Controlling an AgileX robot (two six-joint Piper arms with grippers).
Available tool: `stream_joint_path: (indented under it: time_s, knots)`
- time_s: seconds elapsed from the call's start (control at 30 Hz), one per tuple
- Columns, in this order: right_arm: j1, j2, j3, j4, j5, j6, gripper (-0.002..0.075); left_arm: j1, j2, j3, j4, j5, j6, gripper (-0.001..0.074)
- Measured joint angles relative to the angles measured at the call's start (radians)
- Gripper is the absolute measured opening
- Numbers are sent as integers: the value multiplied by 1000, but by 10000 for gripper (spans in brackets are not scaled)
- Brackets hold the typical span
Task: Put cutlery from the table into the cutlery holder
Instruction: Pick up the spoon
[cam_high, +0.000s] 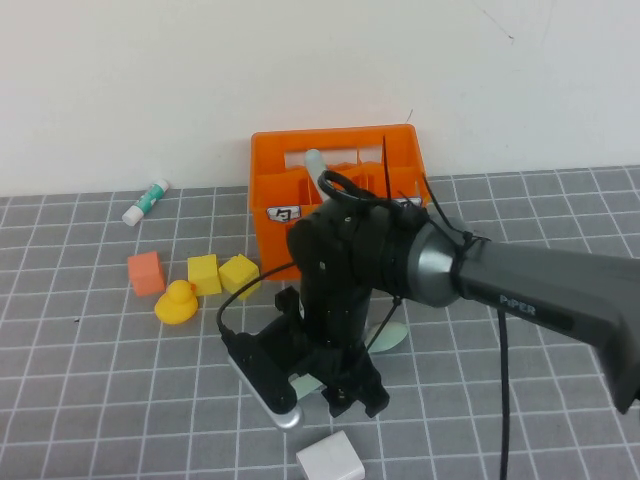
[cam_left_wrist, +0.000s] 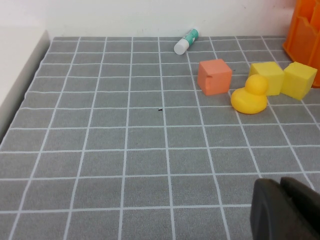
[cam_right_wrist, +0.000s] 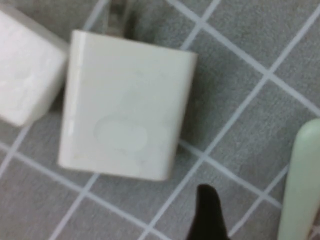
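Grey gridded table (cam_high: 90, 400) holds the orange cutlery holder (cam_high: 335, 190) at the back, one mint piece (cam_high: 314, 160) upright inside. Right gripper (cam_high: 345, 392) hangs low beside a mint utensil (cam_right_wrist: 300, 185), perhaps the spoon; grip unclear. Left gripper (cam_left_wrist: 285, 210) hovers at the table's left, shut and empty.

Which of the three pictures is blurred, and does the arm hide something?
The right wrist view is soft: the white charger and mint-green cutlery lack sharp edges. The left wrist view is crisp on the duck. In the high view the right arm covers part of the orange crate.
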Motion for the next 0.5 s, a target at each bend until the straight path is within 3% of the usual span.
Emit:
stream_joint_path:
  time_s: [0.5]
  knots:
    - [-16,160,-244,4,133,185,465,0,0,0,0,0,-2,-1]
